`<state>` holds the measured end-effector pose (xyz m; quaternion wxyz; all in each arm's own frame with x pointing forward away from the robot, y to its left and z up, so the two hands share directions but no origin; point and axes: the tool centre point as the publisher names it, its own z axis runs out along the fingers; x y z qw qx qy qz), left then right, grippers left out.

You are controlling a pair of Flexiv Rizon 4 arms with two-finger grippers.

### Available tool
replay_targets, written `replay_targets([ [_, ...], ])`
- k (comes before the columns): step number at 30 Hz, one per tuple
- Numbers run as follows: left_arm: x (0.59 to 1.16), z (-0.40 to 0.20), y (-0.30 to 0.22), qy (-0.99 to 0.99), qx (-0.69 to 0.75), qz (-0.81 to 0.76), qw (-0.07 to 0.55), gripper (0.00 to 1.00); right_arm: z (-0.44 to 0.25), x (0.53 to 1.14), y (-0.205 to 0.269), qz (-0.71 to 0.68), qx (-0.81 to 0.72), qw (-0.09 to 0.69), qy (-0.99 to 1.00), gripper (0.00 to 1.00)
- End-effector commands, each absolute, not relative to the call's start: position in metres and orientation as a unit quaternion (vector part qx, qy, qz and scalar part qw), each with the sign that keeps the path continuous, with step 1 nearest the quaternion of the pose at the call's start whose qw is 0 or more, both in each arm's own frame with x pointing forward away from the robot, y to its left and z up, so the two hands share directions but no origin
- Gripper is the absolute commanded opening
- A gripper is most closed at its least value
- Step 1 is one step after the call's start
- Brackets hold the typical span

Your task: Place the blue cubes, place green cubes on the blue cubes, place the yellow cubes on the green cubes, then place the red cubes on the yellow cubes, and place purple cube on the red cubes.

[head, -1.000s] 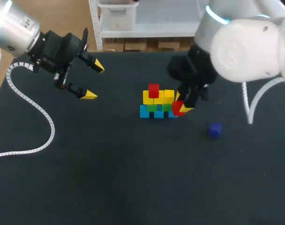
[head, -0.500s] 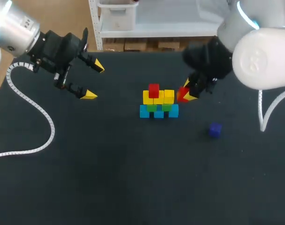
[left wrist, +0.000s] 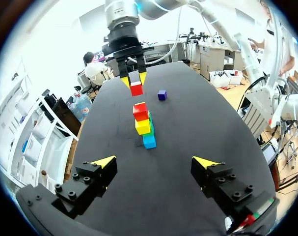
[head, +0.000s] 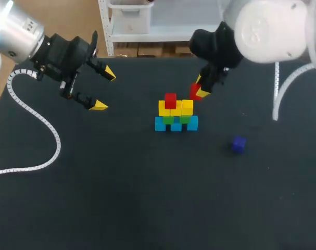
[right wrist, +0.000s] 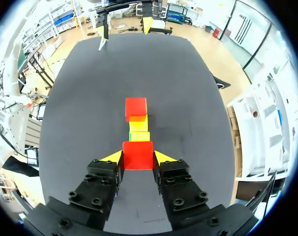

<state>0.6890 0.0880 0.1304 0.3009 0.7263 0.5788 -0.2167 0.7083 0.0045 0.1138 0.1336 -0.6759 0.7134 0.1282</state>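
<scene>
The right hand (head: 198,89) has climbed in the last second. It was lower at the right end of the stack (head: 176,114), well above the tabletop (head: 147,198). Now it hangs above the level of the yellow cubes (head: 187,107), just off the stack's upper right. Its fingers are clenched on a red cube (head: 194,92) from two sides, and the right wrist view shows that cube seated squarely between the yellow tips, with the stack straight ahead of it.

The stack itself has not shifted: blue cubes (head: 176,126) at the bottom, green cubes (head: 168,120) on them, the yellow row above, and a placed red cube (head: 171,100) on the left part of that row. The purple cube (head: 238,144) lies where it was, well apart to the right. The left hand (head: 104,89) has kept its place far to the left, fingers spread and holding nothing.

The lift likely means the pick is done and the carry has begun. The free spot is on the yellow row beside the placed red cube, so the hand probably needs to travel a little further over the stack and then lower. After that only the purple cube remains.
</scene>
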Motion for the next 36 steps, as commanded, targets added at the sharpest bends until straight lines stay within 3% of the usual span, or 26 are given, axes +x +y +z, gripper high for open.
replay_targets([
  [1,0.689,0.129,0.089,0.577,0.727,-0.217,0.303,1.00,0.116,0.720,0.020,0.140,-0.687,0.082,0.708,0.00],
  [36,0.689,0.129,0.089,0.577,0.727,-0.217,0.303,1.00,0.103,0.709,0.034,0.099,-0.679,0.068,0.724,0.00],
])
